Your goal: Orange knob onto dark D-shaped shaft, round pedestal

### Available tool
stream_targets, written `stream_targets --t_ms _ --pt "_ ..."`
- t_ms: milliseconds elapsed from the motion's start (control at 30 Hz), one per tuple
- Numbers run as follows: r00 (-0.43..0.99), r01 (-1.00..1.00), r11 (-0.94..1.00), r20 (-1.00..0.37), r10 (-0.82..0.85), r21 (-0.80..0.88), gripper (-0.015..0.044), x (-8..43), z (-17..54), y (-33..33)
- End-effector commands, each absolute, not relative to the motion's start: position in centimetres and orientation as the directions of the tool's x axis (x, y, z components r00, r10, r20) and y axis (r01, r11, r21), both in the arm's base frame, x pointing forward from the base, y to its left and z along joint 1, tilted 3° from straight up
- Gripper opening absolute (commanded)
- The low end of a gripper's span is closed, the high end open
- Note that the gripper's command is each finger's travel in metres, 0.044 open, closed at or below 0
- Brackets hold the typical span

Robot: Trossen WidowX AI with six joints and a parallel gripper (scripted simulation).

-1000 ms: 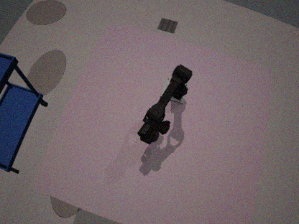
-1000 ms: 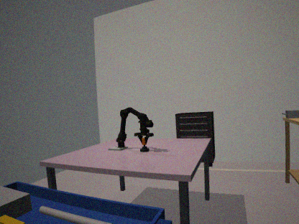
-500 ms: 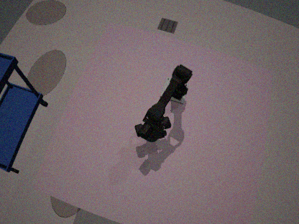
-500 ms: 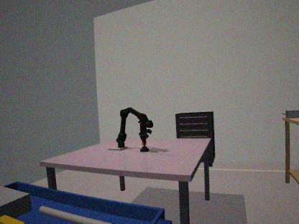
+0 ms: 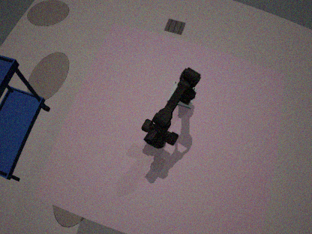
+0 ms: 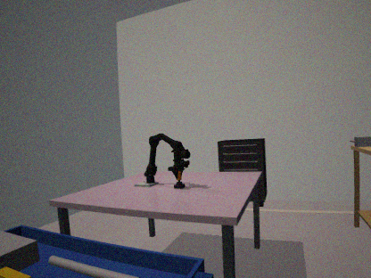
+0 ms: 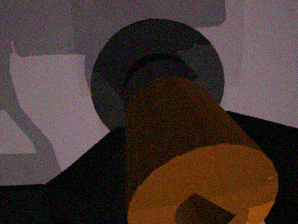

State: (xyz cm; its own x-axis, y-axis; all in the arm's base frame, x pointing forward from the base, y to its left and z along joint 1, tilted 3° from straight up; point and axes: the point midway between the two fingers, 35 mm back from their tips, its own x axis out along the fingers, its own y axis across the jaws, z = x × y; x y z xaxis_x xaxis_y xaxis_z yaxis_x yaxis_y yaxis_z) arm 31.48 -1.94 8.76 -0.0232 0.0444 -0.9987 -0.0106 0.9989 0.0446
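Observation:
The orange knob stands upright over the round dark pedestal. In the wrist view its near end shows a dark angular opening, and its far end overlaps the pedestal's raised middle. My gripper is shut on the knob, with black fingers on both sides of it. The shaft is hidden by the knob, and whether the knob's lower end touches the pedestal's base cannot be told. In the top view the arm hides both knob and pedestal.
The pink table carries the arm on a pale base plate. A black chair stands behind the table. A blue cart stands off the table, clear of the arm.

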Motion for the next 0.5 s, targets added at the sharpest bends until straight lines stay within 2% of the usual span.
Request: stream_targets --t_ms 0,467 --pt "-0.012 0.135 0.990 -0.999 0.039 0.037 0.0000 31.66 9.25 -1.96" --pt "-0.012 0.135 0.990 -0.999 0.039 0.037 0.0000 31.55 8.65 -2.02"
